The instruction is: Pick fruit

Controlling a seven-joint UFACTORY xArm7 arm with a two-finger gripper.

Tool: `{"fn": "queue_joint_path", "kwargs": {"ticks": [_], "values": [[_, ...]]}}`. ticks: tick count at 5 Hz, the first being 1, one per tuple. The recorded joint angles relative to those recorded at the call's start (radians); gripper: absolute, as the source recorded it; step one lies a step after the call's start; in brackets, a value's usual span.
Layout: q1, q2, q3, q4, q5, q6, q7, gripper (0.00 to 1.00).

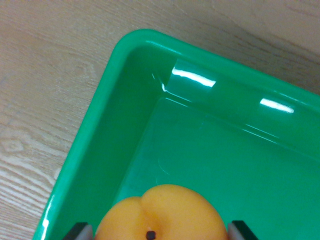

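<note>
An orange-yellow fruit [160, 212], round with a crease and a small dark stem spot, fills the bottom middle of the wrist view. My gripper [160, 232] sits at the bottom edge with one grey fingertip [80, 231] on the fruit's left and the other on its right, both pressed against its sides, shut on it. The fruit is over the inside of a green plastic bin [100, 115]; it is held up clear of the bin floor.
The green bin's corner points to the top left, and its glossy floor stretches to the wrist view's right. A light wood-grain table [45, 75] surrounds the bin on the left and along the top.
</note>
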Motion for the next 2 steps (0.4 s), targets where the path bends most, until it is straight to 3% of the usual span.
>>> {"fn": "queue_joint_path", "kwargs": {"ticks": [1, 2], "values": [[-0.0008, -0.016, 0.000, 0.031, 0.0012, 0.047, 0.001, 1.00], [-0.0008, -0.016, 0.000, 0.031, 0.0012, 0.047, 0.001, 1.00]]}}
